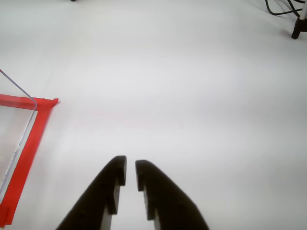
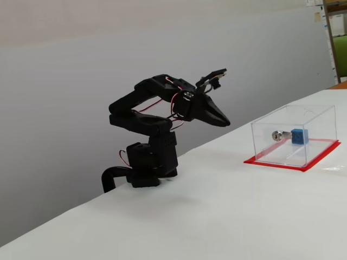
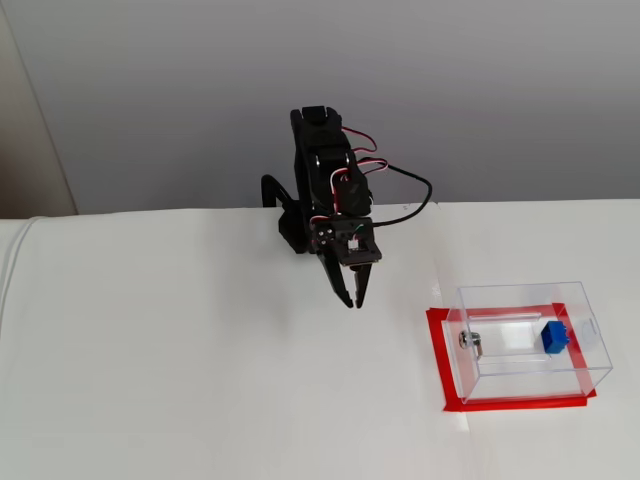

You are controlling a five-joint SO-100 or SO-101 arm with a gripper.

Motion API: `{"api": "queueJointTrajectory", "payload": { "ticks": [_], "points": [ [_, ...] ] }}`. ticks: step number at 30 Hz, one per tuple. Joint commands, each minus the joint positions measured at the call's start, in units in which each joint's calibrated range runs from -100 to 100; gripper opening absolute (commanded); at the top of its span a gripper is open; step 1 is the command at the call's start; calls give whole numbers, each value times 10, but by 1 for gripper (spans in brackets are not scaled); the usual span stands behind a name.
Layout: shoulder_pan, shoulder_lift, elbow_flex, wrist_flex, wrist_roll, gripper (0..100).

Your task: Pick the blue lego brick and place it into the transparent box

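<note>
Hanging over bare table in the wrist view, the gripper [image 1: 130,173] is nearly closed and empty, with the box [image 1: 19,129] at the left edge. Both fixed views show the brick [image 2: 299,136] [image 3: 554,337] lying inside the box, beside a silver piece [image 3: 472,342], so the arm is likely folded clear because placing looks done.

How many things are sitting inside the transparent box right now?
2: the blue lego brick toward the right end of the transparent box in this fixed view, and a small silver metal piece toward its left end.
</note>
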Motion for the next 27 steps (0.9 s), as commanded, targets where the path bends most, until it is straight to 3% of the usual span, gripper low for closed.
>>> {"api": "queueJointTrajectory", "payload": {
  "ticks": [1, 15, 27],
  "points": [
    [2, -57, 64, -6, 1, 2],
    [48, -222, 276, -7, 1, 2],
    [93, -223, 338, -8, 1, 2]
  ]
}}
